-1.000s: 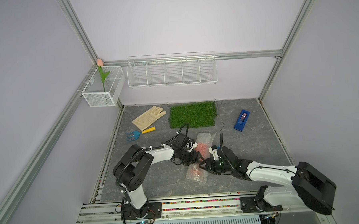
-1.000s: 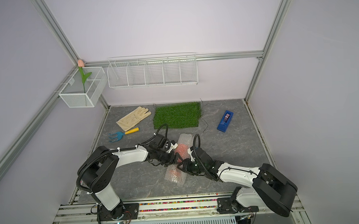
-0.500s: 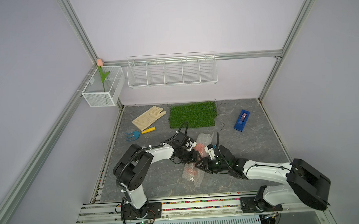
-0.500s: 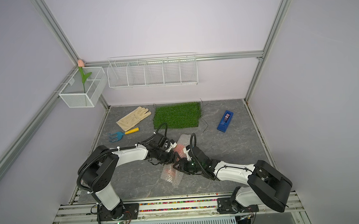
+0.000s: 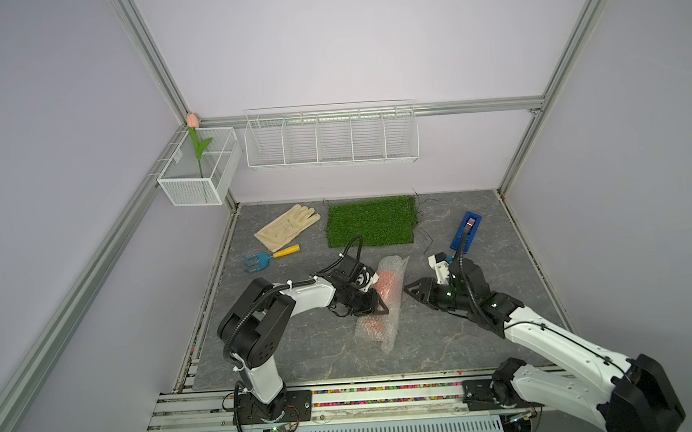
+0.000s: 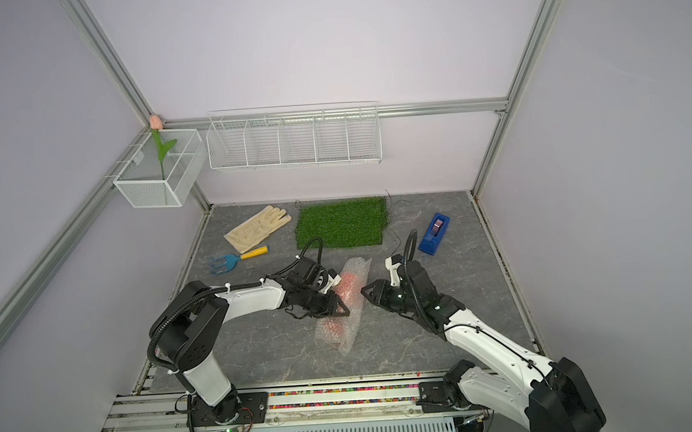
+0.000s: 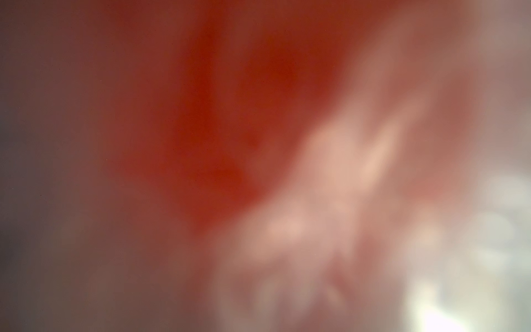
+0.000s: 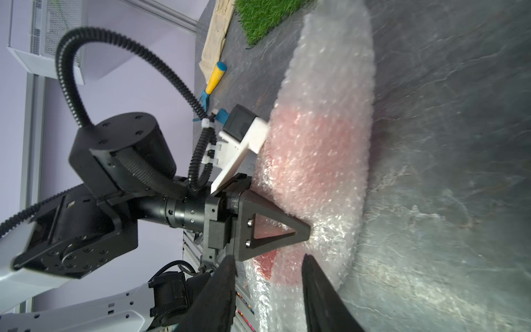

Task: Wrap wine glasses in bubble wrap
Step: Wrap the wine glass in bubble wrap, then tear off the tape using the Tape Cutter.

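Right wrist view: where's the orange-red plastic goblet point(image 8: 310, 149)?
Middle of the grey tabletop point(image 8: 445, 143), rolled inside clear whitish bubble wrap point(image 8: 336, 57). Left tool point(image 5: 380, 303) presses it, probably against unrolling; grip unclear. Right tool point(image 8: 268, 258) gapes empty alongside.

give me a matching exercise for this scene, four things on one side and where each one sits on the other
Things:
1 goblet
2 tulip
3 tape dispenser
4 hand rake

Places:
a in the mesh box on the wall
b next to the glove
c rolled inside the bubble wrap
d beyond the grass mat, on the robot's right

Pairs: 1-c, 2-a, 3-d, 4-b
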